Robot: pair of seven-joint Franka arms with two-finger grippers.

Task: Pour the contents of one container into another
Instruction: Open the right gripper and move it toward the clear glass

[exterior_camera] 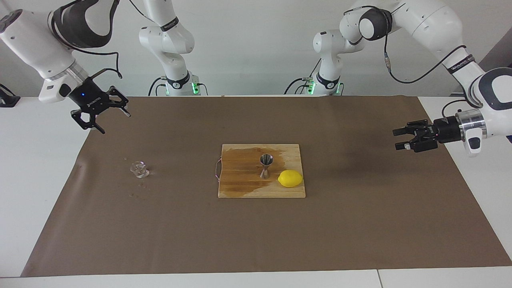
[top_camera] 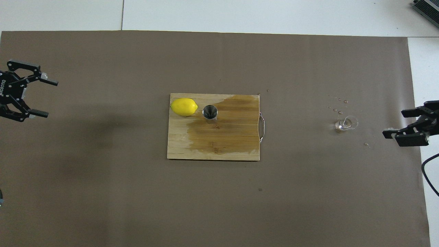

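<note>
The tiny clear glass cup [exterior_camera: 139, 169] [top_camera: 346, 123] stands on the brown paper toward the right arm's end of the table, with droplets around it. On the wooden cutting board [exterior_camera: 240, 188] [top_camera: 212, 152] at the middle stands the steel jigger [exterior_camera: 266, 165] [top_camera: 210, 112], upright. My left gripper [exterior_camera: 397, 139] [top_camera: 49, 98] hangs open and holds nothing, over the paper at the left arm's end, well away from the board. Above the paper's edge at the right arm's end, my right gripper [exterior_camera: 114, 122] [top_camera: 394, 123] is open with nothing in it, a short way from the cup.
A yellow lemon [exterior_camera: 290, 178] [top_camera: 184, 106] lies on the board beside the jigger, toward the left arm's end. A dark wet stain covers much of the board. The brown paper [exterior_camera: 256, 240] covers most of the white table.
</note>
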